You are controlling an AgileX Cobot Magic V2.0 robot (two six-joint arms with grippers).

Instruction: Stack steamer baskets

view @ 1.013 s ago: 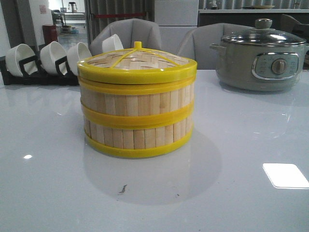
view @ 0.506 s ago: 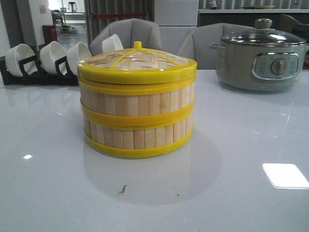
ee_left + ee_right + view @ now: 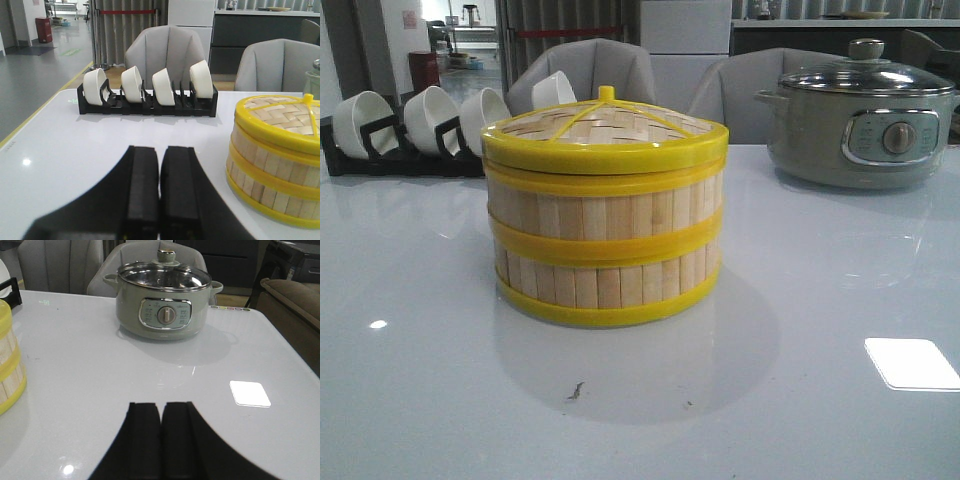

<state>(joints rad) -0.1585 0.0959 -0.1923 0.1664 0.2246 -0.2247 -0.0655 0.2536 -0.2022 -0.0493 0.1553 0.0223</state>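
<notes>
Looking forward over the white table (image 3: 840,290), you see the two steamer baskets (image 3: 606,250) already one on top of the other near the middle, the upper basket's rim sitting flush on the lower one, and the woven lid (image 3: 605,135) with its small yellow knob closing the top. Behind them on your left stands a black rack (image 3: 405,155) holding white bowls (image 3: 430,118) tipped on edge; behind on your right, a grey-green electric pot (image 3: 860,125) with a glass lid.

Neither arm shows in the front view — you have only the wrist cameras for them. The left gripper (image 3: 159,200) has its two black fingers pressed together with nothing between them, the stack off to one side and apart from it. The right gripper (image 3: 161,440) is likewise closed on nothing above bare tabletop; the pot lies ahead of it, and at the picture's edge you catch what looks like a sliver of the stack, though too little shows to be sure which basket.
</notes>
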